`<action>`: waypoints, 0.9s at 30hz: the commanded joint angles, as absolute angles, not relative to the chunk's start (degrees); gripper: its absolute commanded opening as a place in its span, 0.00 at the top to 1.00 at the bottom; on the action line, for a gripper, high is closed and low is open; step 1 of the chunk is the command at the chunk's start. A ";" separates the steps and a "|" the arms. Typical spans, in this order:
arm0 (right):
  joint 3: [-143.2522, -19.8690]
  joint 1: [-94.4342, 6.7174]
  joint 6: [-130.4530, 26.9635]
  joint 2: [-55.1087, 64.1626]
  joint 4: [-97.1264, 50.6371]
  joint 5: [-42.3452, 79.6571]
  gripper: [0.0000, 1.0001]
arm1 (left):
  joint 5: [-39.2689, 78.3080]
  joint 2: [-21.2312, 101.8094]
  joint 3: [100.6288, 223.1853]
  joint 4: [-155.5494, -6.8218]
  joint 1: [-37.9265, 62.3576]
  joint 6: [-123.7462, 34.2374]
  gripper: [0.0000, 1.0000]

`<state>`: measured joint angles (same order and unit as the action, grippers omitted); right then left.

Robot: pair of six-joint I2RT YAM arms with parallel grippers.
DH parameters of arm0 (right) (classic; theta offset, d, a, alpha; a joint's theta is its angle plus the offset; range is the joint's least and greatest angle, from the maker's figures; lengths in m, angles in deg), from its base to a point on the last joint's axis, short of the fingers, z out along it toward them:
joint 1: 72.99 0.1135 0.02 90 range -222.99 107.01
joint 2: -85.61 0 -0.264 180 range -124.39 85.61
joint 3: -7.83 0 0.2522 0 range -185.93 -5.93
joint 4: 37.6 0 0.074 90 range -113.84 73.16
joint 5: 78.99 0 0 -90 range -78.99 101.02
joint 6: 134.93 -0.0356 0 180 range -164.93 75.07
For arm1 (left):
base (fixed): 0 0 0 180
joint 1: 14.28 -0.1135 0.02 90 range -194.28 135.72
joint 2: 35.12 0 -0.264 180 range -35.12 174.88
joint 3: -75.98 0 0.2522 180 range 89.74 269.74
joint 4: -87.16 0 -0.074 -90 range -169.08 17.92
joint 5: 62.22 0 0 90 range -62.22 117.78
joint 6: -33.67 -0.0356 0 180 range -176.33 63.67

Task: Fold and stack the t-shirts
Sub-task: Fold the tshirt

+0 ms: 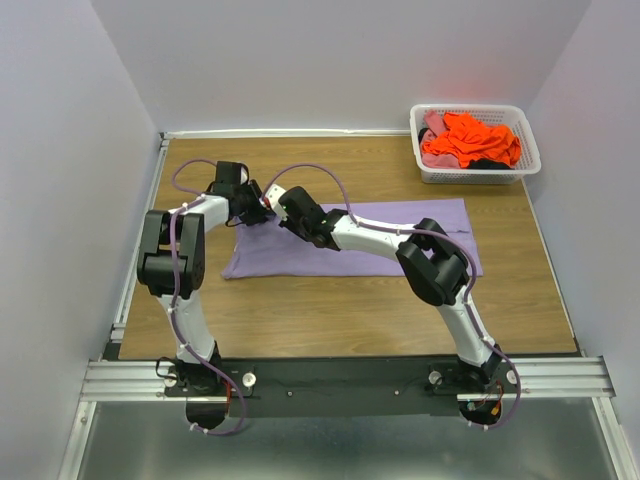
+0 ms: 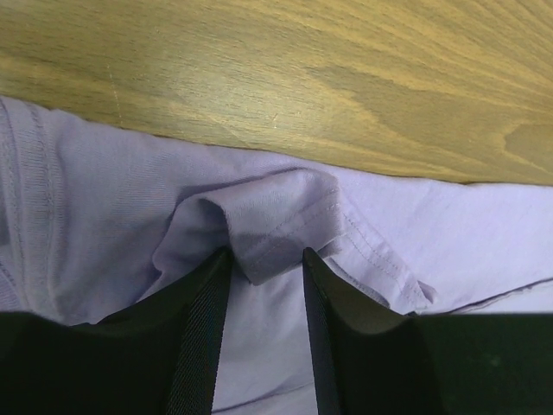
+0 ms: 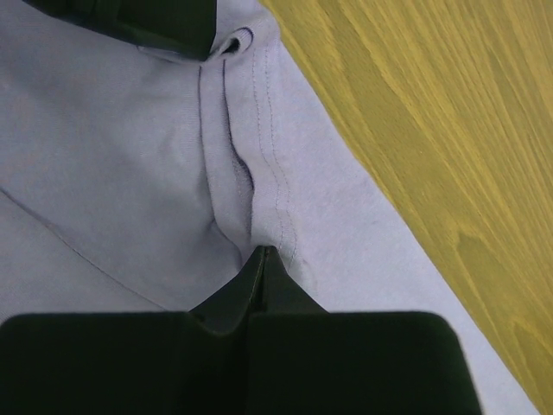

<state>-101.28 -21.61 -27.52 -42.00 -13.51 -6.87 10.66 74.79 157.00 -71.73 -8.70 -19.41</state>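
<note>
The lavender t-shirt (image 1: 290, 260) lies flat on the wooden table as a long folded band. Both grippers meet at its far left edge. My left gripper (image 1: 257, 212) is open, its jaws astride a turned-up corner of the stitched hem (image 2: 272, 233) without closing on it. My right gripper (image 1: 279, 207) is shut, pinching a ridge of the lavender fabric beside the double-stitched hem (image 3: 263, 173); its tips (image 3: 263, 252) touch. A left finger shows at the top of the right wrist view (image 3: 147, 22). Orange (image 1: 470, 140) and pink (image 1: 434, 122) t-shirts lie in the basket.
A white lattice basket (image 1: 478, 178) stands at the far right corner of the table. White walls close in the left, back and right sides. Bare wood (image 1: 350, 305) lies between the shirt and the arm bases.
</note>
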 commanded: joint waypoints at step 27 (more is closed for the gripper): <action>-78.80 -36.51 -79.54 -27.24 -35.43 26.21 0.55 | 13.81 73.95 166.03 -61.95 -8.22 -28.47 1.00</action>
<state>-84.01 -35.77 -65.57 -28.17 -25.80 14.65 13.26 73.61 164.48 -65.00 -8.52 -25.77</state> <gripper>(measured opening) 0.398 0.007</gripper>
